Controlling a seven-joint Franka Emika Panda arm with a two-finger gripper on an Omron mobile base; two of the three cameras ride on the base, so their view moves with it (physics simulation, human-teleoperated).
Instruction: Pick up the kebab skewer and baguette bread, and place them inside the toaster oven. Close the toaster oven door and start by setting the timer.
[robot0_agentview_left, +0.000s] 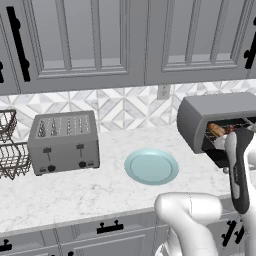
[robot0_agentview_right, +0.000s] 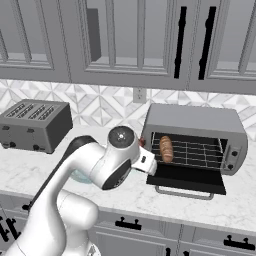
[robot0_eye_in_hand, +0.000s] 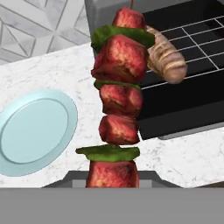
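Observation:
In the hand view the kebab skewer (robot0_eye_in_hand: 117, 96) of red chunks and green pieces stands upright right in front of the camera. My gripper (robot0_eye_in_hand: 112, 178) is shut on its lower end, just off the front left of the toaster oven (robot0_agentview_right: 200, 120). The toaster oven door (robot0_agentview_right: 187, 179) hangs open and flat. Inside, the baguette bread (robot0_agentview_right: 166, 148) lies on the left part of the wire rack (robot0_agentview_right: 200, 150). The loaf (robot0_eye_in_hand: 166, 57) sits just right of and behind the skewer. In the left base view the bread (robot0_agentview_left: 216, 130) shows inside the oven (robot0_agentview_left: 215, 107).
An empty teal plate (robot0_agentview_left: 151, 166) lies on the marble counter left of the oven, also seen as the plate (robot0_eye_in_hand: 33, 131). A light grey slot toaster (robot0_agentview_left: 63, 141) stands further left, with a wire basket (robot0_agentview_left: 10, 150) beside it. Upper cabinets hang above.

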